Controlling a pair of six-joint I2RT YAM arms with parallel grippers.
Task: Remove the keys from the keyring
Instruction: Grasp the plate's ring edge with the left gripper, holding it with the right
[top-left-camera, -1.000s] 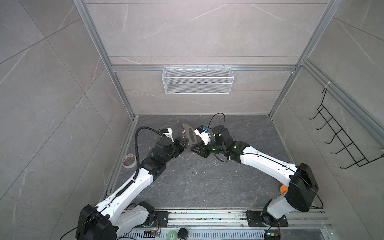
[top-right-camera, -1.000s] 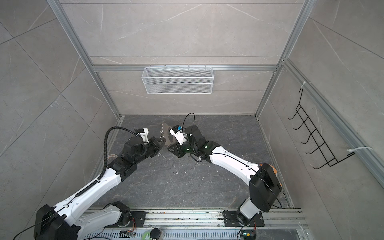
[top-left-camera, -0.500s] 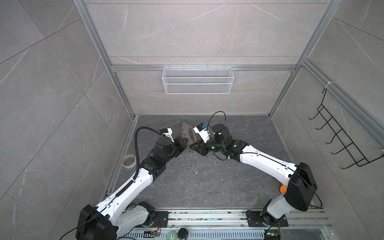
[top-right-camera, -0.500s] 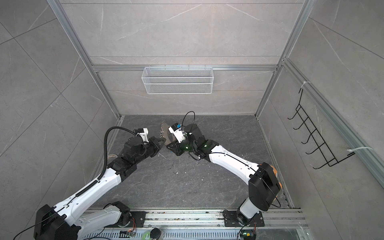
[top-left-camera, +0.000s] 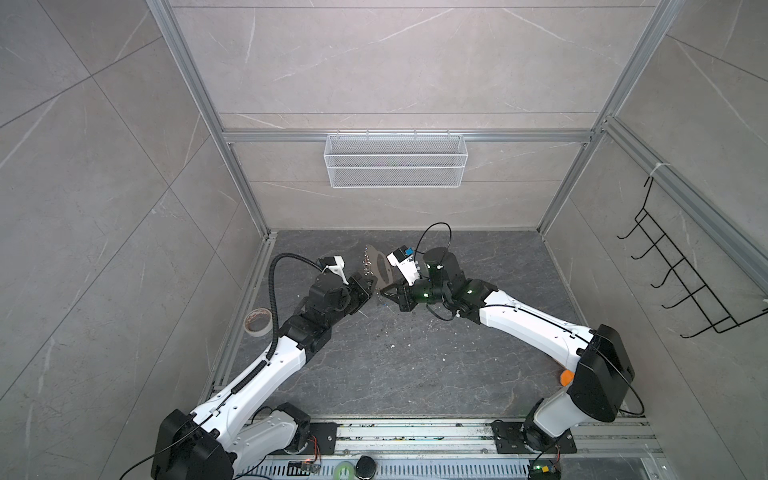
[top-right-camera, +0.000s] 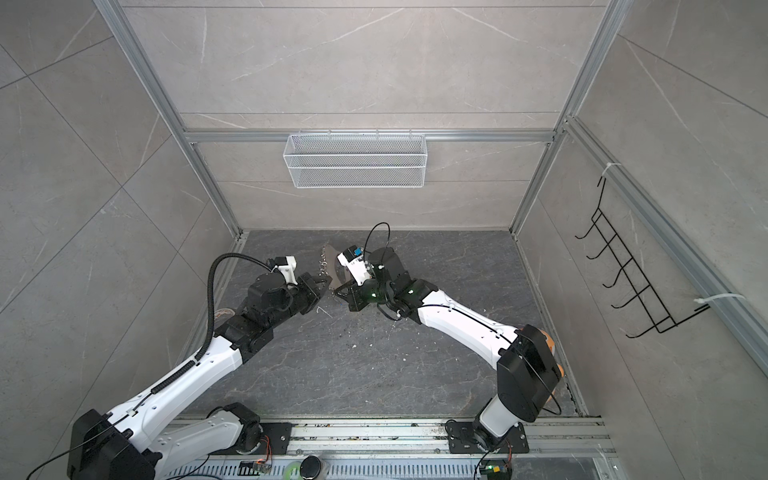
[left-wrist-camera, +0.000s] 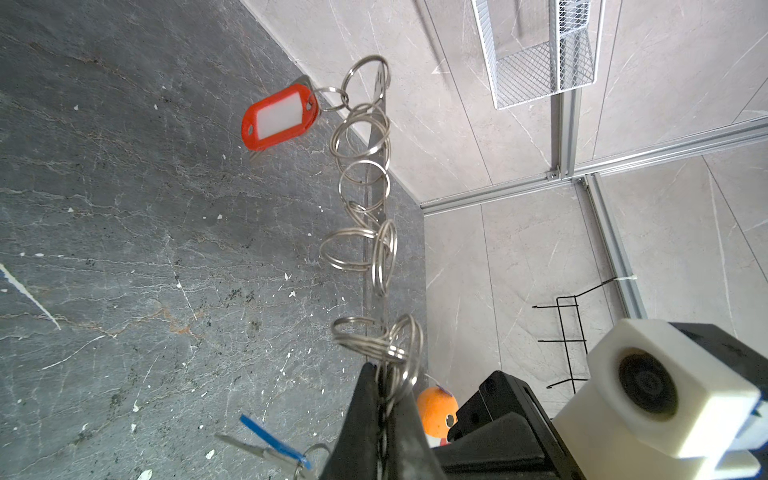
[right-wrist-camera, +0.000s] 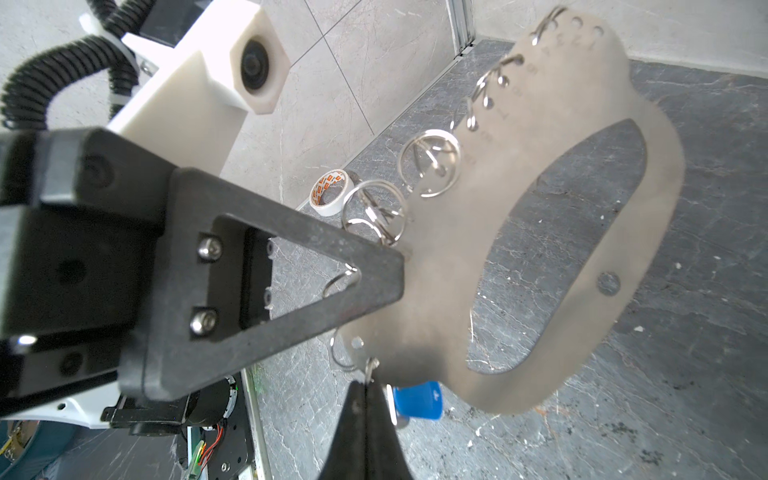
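The keyring is held off the floor between both arms: a chain of silver rings (left-wrist-camera: 365, 249) joined to a flat grey tag (right-wrist-camera: 540, 208) with an oval cut-out, small in both top views (top-left-camera: 380, 266) (top-right-camera: 332, 259). My left gripper (left-wrist-camera: 384, 390) is shut on the edge of the grey tag. A red key (left-wrist-camera: 279, 116) hangs from the far end. A blue key (right-wrist-camera: 415, 401) (left-wrist-camera: 274, 442) dangles by the tag's lower edge. My right gripper (right-wrist-camera: 368, 384) is shut on a small silver ring right beside it. The grippers (top-left-camera: 370, 286) (top-left-camera: 384, 294) nearly touch.
A tape roll (top-left-camera: 257, 322) (right-wrist-camera: 330, 193) lies on the dark floor by the left wall rail. A white wire basket (top-left-camera: 395, 166) hangs on the back wall, a black hook rack (top-left-camera: 685, 286) on the right wall. An orange toy (left-wrist-camera: 436, 409) sits near the right arm's base.
My right gripper has closed on the ring by the blue key. The left arm and the keyring have held still.
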